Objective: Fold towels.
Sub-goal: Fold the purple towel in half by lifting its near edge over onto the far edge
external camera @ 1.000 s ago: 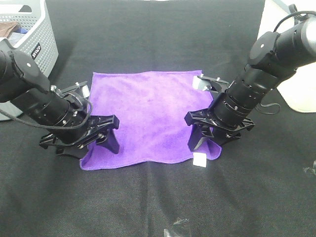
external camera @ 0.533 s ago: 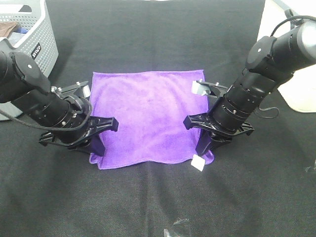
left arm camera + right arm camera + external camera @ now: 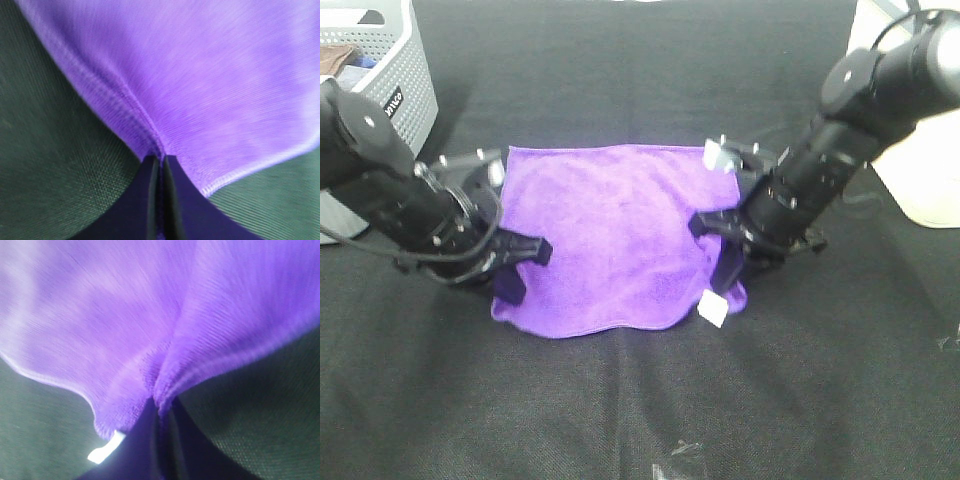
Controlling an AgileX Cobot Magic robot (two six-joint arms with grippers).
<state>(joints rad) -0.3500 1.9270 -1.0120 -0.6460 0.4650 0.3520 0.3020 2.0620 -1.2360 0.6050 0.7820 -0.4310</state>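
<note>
The purple towel (image 3: 615, 230) lies spread on the black table, its near edge lifted off the surface. My left gripper (image 3: 510, 285) is shut on the towel's near left corner; the left wrist view shows its fingers (image 3: 150, 200) pinching the purple cloth (image 3: 200, 90). My right gripper (image 3: 728, 283) is shut on the near right corner, with the white tag (image 3: 712, 312) hanging just below it. The right wrist view shows the cloth (image 3: 125, 325) bunched into the closed fingers (image 3: 150, 445), with the tag (image 3: 105, 450) beside them.
A grey perforated basket (image 3: 390, 75) with brown and blue cloth bits stands at the back left. A white object (image 3: 920, 170) sits at the right edge. Small clear plastic scraps (image 3: 675, 460) lie near the front on the black tablecloth (image 3: 640, 400).
Both grippers closed on the towel's near corners, lifted them and moved toward the far side. The near edge has risen and come away from the table's front.
</note>
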